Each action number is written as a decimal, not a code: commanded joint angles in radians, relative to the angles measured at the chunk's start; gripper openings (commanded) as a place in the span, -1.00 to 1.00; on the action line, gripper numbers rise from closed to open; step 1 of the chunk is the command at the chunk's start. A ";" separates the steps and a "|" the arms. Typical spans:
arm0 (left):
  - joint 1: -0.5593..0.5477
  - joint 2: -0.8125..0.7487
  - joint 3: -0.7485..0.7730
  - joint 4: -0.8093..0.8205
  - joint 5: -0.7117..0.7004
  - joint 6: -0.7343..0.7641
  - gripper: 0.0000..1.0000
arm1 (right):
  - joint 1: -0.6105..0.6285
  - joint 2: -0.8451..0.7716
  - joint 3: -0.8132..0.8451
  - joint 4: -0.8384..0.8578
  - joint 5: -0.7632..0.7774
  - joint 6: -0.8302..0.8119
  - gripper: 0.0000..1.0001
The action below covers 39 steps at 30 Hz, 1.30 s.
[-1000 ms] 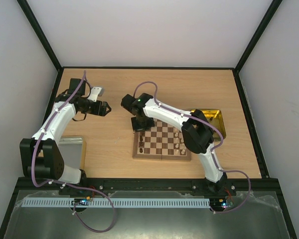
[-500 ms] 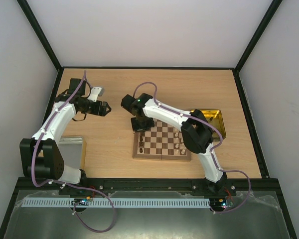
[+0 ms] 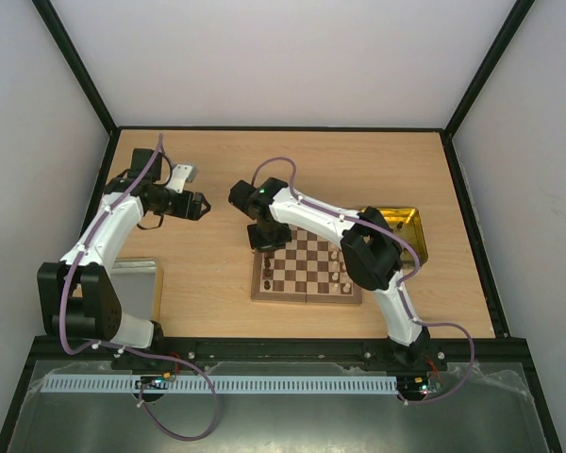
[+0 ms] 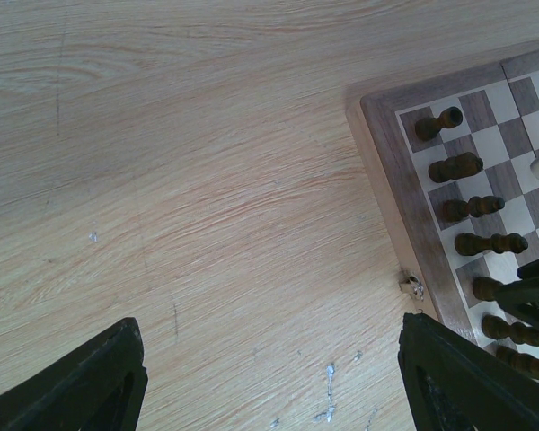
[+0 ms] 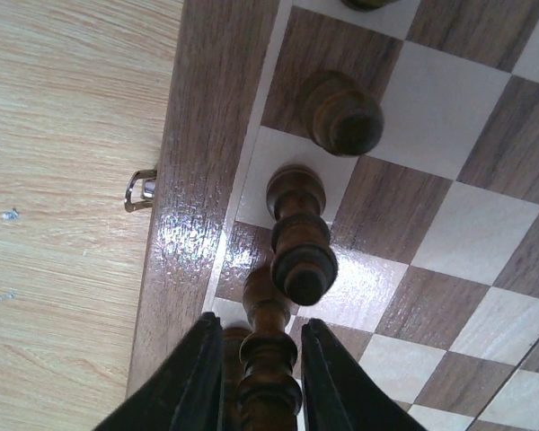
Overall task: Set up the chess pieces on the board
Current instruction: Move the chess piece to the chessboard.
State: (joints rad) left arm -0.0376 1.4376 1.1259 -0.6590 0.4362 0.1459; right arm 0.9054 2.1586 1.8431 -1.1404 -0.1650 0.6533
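The board (image 3: 307,298) lies right of the table's middle. A column of dark chess pieces (image 4: 455,166) stands along its left edge, and pale pieces (image 3: 338,269) stand near its right side. My right gripper (image 3: 262,243) hangs over the board's far left corner. In the right wrist view its jaws (image 5: 258,328) straddle a dark turned piece (image 5: 268,359) standing on the edge column, with a thin gap on each side. Two more dark pieces (image 5: 298,242) stand just beyond it. My left gripper (image 3: 200,207) is wide open above bare table (image 4: 207,180), left of the board, holding nothing.
A shiny yellow tray (image 3: 407,223) sits behind the board's right corner, partly hidden by the right arm. A metal tray (image 3: 137,283) lies near the left arm's base. A small metal clasp (image 5: 141,190) sticks out from the board's left border (image 5: 193,180).
The right gripper's jaws have parted slightly around the dark piece. Neither arm has visibly moved.
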 commanded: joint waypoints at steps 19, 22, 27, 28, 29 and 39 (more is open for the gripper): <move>0.008 -0.018 -0.018 0.010 -0.005 0.006 0.54 | 0.003 0.010 0.046 -0.015 -0.013 0.007 -0.40; 0.008 -0.021 -0.020 0.008 -0.008 0.006 0.54 | 0.002 0.009 0.040 -0.009 -0.021 0.008 -0.41; 0.008 -0.022 -0.020 0.007 -0.007 0.006 0.54 | 0.002 0.007 0.026 0.000 -0.027 0.011 -0.42; 0.008 -0.022 -0.020 0.006 -0.007 0.006 0.54 | 0.002 0.006 0.022 0.001 -0.027 0.011 -0.42; 0.008 -0.022 -0.020 0.005 -0.007 0.006 0.54 | 0.002 0.005 0.020 0.003 -0.028 0.012 -0.42; 0.008 -0.024 -0.016 0.000 -0.008 0.008 0.54 | 0.002 0.007 0.013 0.010 -0.034 0.014 -0.44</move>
State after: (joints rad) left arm -0.0376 1.4376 1.1168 -0.6559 0.4332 0.1463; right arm 0.9054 2.1601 1.8595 -1.1351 -0.2035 0.6586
